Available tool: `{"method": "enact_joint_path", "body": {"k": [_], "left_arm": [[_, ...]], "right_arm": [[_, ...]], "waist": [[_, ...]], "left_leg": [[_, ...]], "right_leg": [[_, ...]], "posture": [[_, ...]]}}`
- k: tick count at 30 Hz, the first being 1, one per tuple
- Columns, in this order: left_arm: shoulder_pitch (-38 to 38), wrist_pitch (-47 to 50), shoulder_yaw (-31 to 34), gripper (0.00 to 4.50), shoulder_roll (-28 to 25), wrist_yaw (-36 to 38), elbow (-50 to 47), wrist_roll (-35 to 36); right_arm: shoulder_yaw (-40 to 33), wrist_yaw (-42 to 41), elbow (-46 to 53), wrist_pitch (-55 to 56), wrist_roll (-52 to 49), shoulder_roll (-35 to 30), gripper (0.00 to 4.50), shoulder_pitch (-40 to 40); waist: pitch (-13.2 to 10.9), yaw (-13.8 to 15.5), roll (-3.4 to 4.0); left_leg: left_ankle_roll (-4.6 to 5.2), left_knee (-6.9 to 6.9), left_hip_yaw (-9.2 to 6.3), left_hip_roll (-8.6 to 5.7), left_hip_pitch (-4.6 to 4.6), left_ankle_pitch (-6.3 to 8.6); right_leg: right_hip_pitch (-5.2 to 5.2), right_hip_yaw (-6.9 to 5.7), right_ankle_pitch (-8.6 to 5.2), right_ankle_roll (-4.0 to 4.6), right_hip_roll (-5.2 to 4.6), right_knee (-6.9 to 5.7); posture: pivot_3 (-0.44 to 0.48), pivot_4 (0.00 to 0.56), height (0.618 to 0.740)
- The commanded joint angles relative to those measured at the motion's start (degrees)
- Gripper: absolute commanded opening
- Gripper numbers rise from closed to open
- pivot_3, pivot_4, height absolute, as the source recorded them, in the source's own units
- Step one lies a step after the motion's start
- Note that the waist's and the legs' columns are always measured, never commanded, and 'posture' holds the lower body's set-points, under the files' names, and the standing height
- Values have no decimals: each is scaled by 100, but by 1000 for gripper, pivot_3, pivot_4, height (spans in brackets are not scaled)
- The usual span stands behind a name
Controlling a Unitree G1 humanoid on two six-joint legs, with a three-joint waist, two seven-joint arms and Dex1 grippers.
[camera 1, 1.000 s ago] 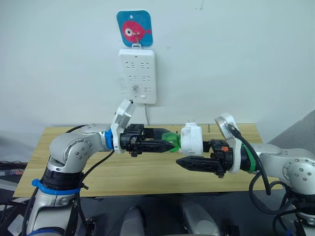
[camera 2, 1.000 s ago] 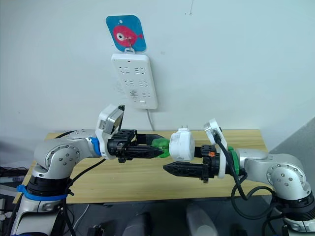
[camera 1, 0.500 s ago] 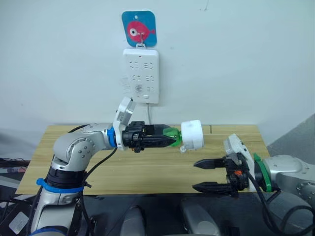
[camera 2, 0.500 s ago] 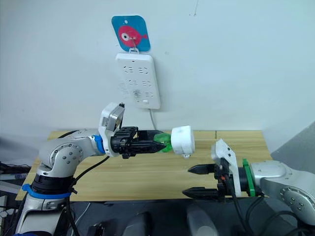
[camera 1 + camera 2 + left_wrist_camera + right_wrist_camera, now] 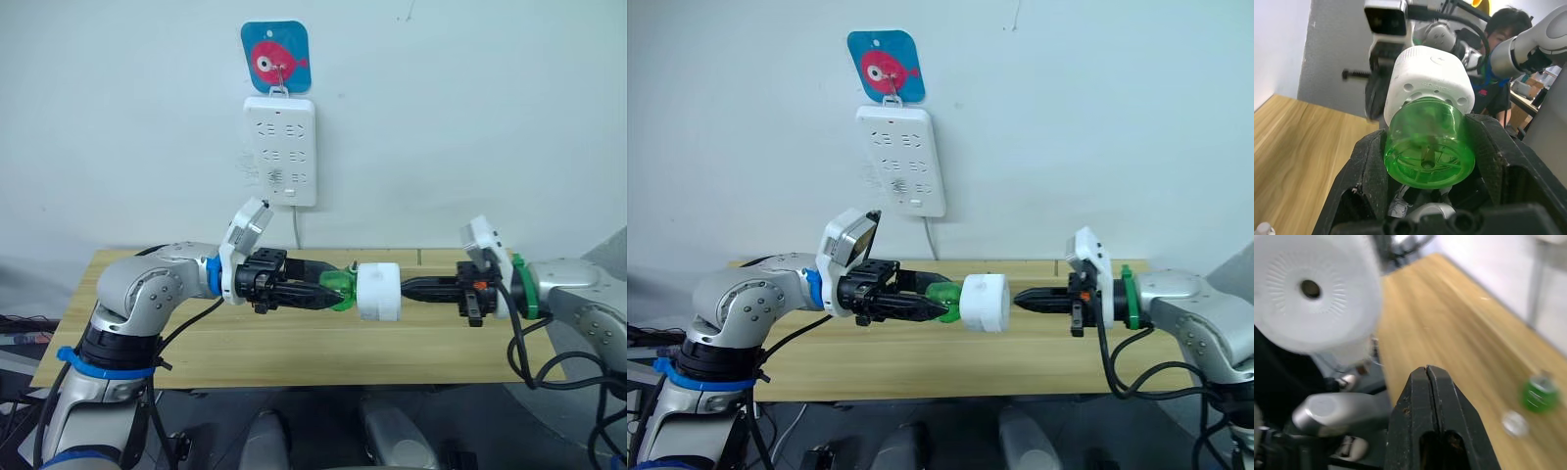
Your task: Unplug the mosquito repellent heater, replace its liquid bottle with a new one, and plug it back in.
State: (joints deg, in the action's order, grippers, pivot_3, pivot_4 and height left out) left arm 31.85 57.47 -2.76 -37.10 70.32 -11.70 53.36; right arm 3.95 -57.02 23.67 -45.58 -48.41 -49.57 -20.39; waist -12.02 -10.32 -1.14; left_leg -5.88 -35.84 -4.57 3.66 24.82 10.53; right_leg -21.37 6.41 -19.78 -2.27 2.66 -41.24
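The green bottle (image 5: 1426, 145) sits half buried in the left claw (image 5: 333, 294), and the heater (image 5: 1312, 293) shows blurred, its prongs hidden.

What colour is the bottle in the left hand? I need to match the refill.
Translucent green bottle; it shows best in the left wrist view.

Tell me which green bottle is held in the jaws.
The green bottle screwed into the white heater, clamped by the left gripper. The other green bottle lies loose on the table.
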Motion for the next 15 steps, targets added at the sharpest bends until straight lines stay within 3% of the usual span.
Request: {"method": "enact_joint_path", "body": {"k": [1, 9, 12, 15], "left_arm": [[95, -45, 80, 2351, 23, -17, -41, 56], [43, -430, 58, 2344, 182, -246, 76, -319], [36, -480, -14, 2344, 144, -154, 58, -418], [42, -485, -43, 2344, 135, -98, 46, -435]], "right_arm": [[-178, 22, 714, -454, -731, 23, 0, -102], [-777, 1388, 1128, -1238, -3156, 218, 0, -458], [-824, 2006, 741, -1200, -3550, 426, 0, -889], [-801, 2277, 483, -1133, -3303, 576, 0, -1136]], "waist": [[0, 0, 0], [0, -13, 0], [0, -49, 0], [0, -68, 0]], "left_leg": [[0, 0, 0, 0, 0, 0], [1, -5, -3, 0, 0, 0], [1, -3, -3, 1, 0, 0], [2, -1, -3, 1, 0, 1]], "right_leg": [[0, 0, 1, 2, -1, 0], [5, -3, 0, 0, -1, -1], [4, -5, 1, 1, -1, -1], [2, -5, 1, 2, -1, -1]], "posture": [[-232, 141, 732], [-230, 144, 732], [-231, 144, 732], [-229, 143, 732]]}}
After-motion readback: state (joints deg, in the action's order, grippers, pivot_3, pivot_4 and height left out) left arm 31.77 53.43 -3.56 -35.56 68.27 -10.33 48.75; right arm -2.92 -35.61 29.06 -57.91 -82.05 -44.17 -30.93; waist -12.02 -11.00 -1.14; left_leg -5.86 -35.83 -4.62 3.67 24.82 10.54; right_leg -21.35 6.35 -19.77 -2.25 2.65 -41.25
